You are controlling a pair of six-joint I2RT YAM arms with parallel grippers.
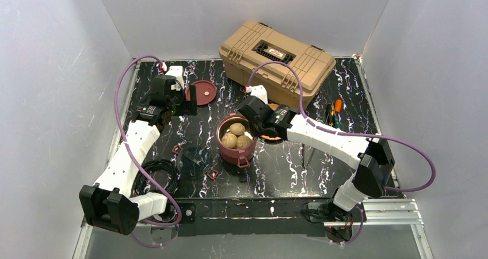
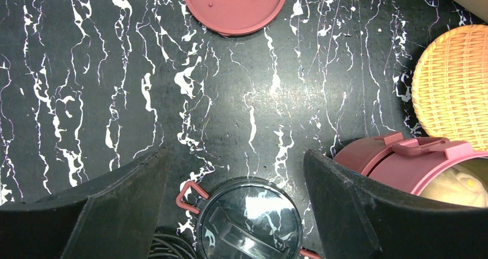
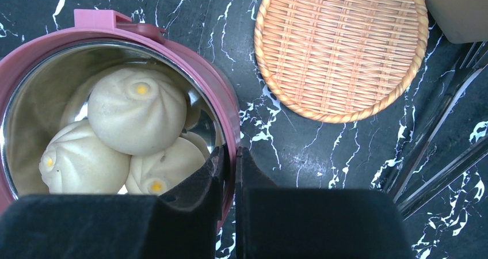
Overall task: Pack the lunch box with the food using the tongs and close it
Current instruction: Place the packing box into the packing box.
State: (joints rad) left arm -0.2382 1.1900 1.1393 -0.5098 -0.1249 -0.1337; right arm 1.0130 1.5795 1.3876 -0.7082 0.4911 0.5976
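Lunch box: the round maroon steel-lined lunch box (image 1: pixel 236 147) is stood open near the middle of the black white-veined tabletop (image 1: pixel 288 167), with a maroon clasp tab seen at its rim.
Food: several pale round buns with yellow dots (image 3: pixel 137 109) are piled inside the lunch box, against the steel wall.
Maroon lid: a flat maroon lid with a pale centre dot (image 1: pixel 202 91) is laid on the tabletop to the far left, well apart from the lunch box.
Clear lid: a round transparent lid with maroon clips (image 2: pixel 247 218) is laid near the lunch box on its left.
Woven plate: a flat orange woven plate (image 3: pixel 342 46) is set just beside the lunch box on its right.
Tongs: the long thin metal tongs (image 3: pixel 433 131) are laid on the tabletop to the right of the woven plate.
Left gripper: the left gripper (image 2: pixel 236 155) is held above the clear lid with its fingers spread wide; nothing is pinched.
Right gripper: the right gripper (image 3: pixel 230 172) is closed on the lunch box rim, with the wall between its fingers.
Toolbox: a big tan plastic toolbox (image 1: pixel 276 54) is placed at the far edge.
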